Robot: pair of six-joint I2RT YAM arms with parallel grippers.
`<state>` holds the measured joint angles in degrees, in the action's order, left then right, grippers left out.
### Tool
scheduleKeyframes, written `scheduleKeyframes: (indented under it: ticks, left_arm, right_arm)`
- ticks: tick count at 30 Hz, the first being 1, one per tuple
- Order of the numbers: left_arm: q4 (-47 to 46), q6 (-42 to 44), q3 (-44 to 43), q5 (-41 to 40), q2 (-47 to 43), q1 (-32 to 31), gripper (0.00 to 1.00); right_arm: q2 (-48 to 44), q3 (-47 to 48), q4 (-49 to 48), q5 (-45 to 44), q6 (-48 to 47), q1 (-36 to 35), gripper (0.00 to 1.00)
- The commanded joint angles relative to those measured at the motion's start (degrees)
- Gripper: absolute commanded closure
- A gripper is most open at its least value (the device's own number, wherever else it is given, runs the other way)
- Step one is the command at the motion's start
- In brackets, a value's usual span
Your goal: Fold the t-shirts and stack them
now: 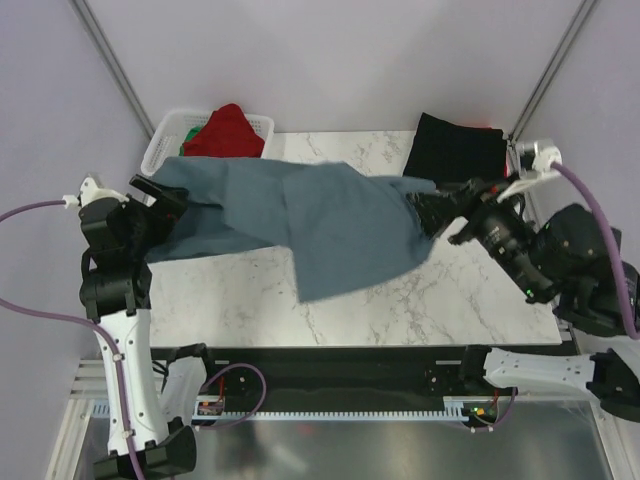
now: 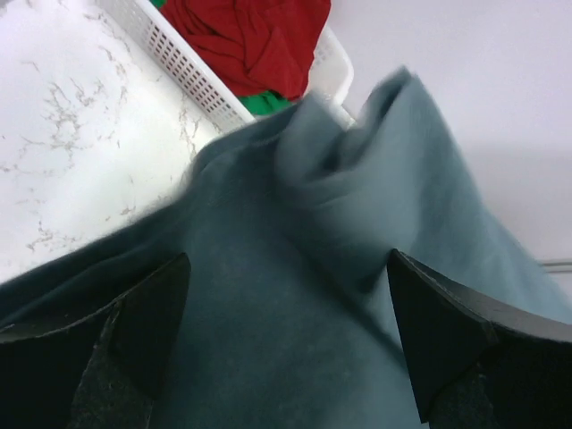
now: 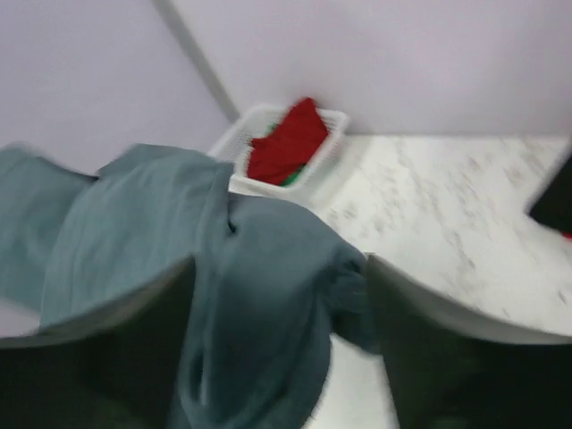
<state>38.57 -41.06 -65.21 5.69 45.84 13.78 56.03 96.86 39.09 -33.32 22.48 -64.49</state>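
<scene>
"Now, where is the slate blue-grey soft fabric t-shirt (image 1: 330, 225)?" asks the first.

"It is spread in the air above the white marble-patterned table (image 1: 480, 300), reaching from one arm to the other; its left end is bunched at the left gripper (image 2: 286, 340), its right end at the right gripper (image 3: 279, 344); a loose lower corner hangs toward the near edge," answers the second.

"And the left fingers (image 2: 152, 313)?"

"They stand wide apart in the left wrist view; rumpled blue-grey cloth fills the gap between them, and no pinch on it shows."

"The right fingers (image 3: 134, 349)?"

"Wide apart as well, though that view is blurred; the shirt's folds lie between them and beyond, toward the far left corner."

"What is on the table?"

"A white plastic lattice basket (image 1: 160, 140) sits at the far left corner, just beyond the shirt's left end; a crumpled red t-shirt (image 1: 225, 130) lies on top inside it, with a green t-shirt (image 2: 264, 103) showing beneath; a folded black t-shirt (image 1: 455, 148) rests at the far right corner, close to the right gripper but apart from the blue-grey one."
</scene>
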Motion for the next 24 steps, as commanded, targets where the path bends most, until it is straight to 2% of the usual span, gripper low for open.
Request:
scheduleKeyframes:
  ticks: [1,3,6,9,11,12,16,19,24]
  left_arm:
    - [3.09,5.99,3.05,0.01,-3.03,0.28,0.02]
    - [4.14,6.6,5.35,0.19,-4.53,0.28,0.02]
    - [5.81,7.57,9.83,0.37,-7.43,0.28,0.02]
    - [7.13,8.98,12.91,0.37,-10.33,0.19,0.02]
    - [7.57,10.2,14.4,0.28,-11.56,0.28,0.02]
    - [7.66,10.56,14.93,0.28,-12.7,0.37,0.02]
    - [7.66,11.53,17.57,-1.64,-13.59,0.28,0.02]
    - [7.49,11.35,18.1,-1.12,-12.54,0.19,0.03]
    - [6.79,7.23,20.64,1.15,-9.55,0.37,0.07]
  right_arm:
    - [-8.97,-17.02,7.11,-16.14,13.07,0.15,0.02]
    - [-11.55,-23.43,16.92,-20.11,23.94,0.15,0.02]
    - [-16.12,-28.46,24.34,-20.82,32.85,0.15,0.02]
    - [-19.02,-30.84,24.72,-17.5,34.47,0.15,0.02]
    - [-18.59,-32.34,23.58,-14.51,34.21,0.15,0.02]
    - [-17.98,-34.78,20.88,-10.23,33.69,0.24,0.02]
    - [-9.22,-42.62,12.42,1.21,32.1,0.15,0.02]
    - [-3.41,-47.19,9.78,4.04,34.91,0.15,0.02]
    - [-2.77,-53.07,3.81,5.2,37.19,0.15,0.02]
